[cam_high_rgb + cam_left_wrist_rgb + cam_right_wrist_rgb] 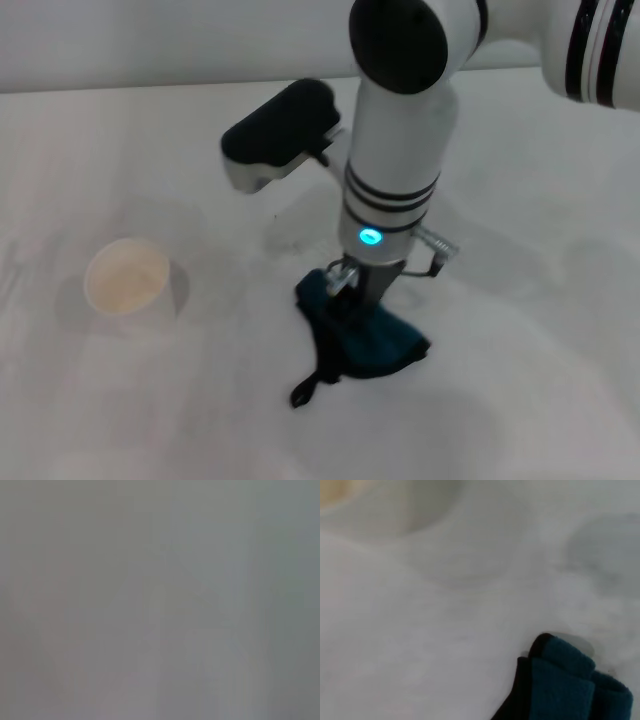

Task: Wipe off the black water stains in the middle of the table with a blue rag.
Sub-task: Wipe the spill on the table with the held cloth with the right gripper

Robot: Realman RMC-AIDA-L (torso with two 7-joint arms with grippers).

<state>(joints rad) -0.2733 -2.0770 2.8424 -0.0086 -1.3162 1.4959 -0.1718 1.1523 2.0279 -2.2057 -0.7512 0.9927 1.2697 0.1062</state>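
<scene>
While the right arm comes down from the 1 o'clock corner of the head view, its gripper (362, 285) stands straight over the rag (362, 335) and presses into the cloth's upper part. The fingers are sunk in the folds, clamped on the cloth. A small blue light glows on the wrist just above.

The rag lies on the table (520, 400) a little below the middle of the head view, at about 6 o'clock from the gripper. It is crumpled, dark teal, with black edging, and its black loop tab sticks out toward 7 o'clock. In the right wrist view a corner of the rag (560, 685) shows with its black border, resting on the white table (420, 630).

The stain is not visible in any view; perhaps it is under the rag or behind the arm, I cannot tell. Only faint grey smudges show on the table at about 11 o'clock from the rag.

A paper cup (127, 276) stands upright at 9 o'clock from the rag, well apart from it. The cup (385, 505) appears also at the edge of the right wrist view, blurred.

The left gripper is not in view; the left wrist view shows only plain grey.
</scene>
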